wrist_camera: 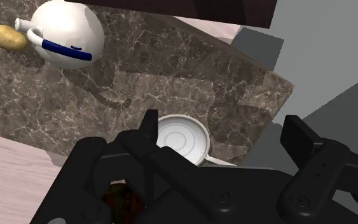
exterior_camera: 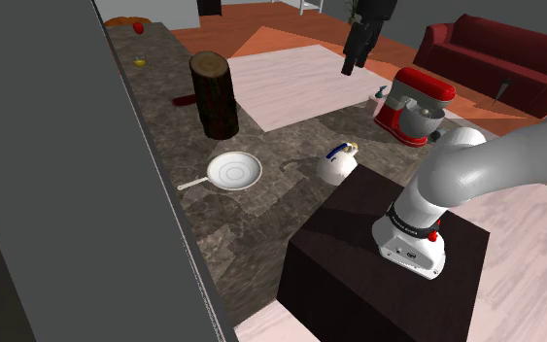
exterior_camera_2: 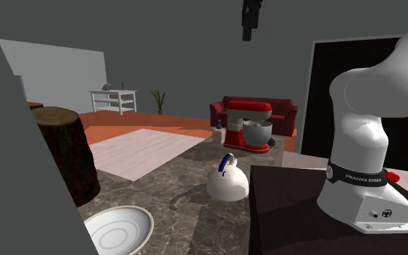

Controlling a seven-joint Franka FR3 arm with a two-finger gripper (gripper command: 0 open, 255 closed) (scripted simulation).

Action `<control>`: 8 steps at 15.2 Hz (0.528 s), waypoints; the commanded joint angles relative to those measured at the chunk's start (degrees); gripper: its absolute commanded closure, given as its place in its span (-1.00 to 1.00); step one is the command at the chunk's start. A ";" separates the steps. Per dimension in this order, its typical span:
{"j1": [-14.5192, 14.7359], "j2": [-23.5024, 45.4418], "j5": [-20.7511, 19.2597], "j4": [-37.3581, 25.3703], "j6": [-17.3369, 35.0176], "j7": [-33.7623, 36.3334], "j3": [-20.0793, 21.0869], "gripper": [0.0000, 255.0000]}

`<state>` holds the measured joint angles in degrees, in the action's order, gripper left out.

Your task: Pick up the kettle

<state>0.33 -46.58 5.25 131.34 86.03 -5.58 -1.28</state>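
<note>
- The stand lies nearest you in the shoulder view, a dark box at lower right. The arm rises from its white base on top.
- Toward that view's left on the desk, a dark cylinder stands upright.
- Just in front of it you see a white pan lying flat, its handle pointing to the view's left.
- The kettle comes next. It is white with a blue handle and sits upright on the desk, just beside the stand's far corner and right of the pan.
- In the wrist view a potato lies just by the kettle's spout.
- Your claw hangs high over the desk, well apart from the kettle. In the wrist view its fingers stand wide apart and hold nothing.
- Further right a red mixer stands near the desk's far edge.
- Beyond it, on the floor, is a red sofa.
</note>
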 commanded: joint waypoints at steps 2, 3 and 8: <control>0.21 -0.89 -0.76 1.97 0.86 -2.28 -1.04 -1.00; 0.42 -1.70 -1.58 3.87 1.74 -4.55 -2.12 -1.00; 1.04 -4.47 -6.36 12.26 6.45 -15.95 -8.02 -1.00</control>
<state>1.27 -50.32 -0.05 141.60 91.34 -19.02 -8.08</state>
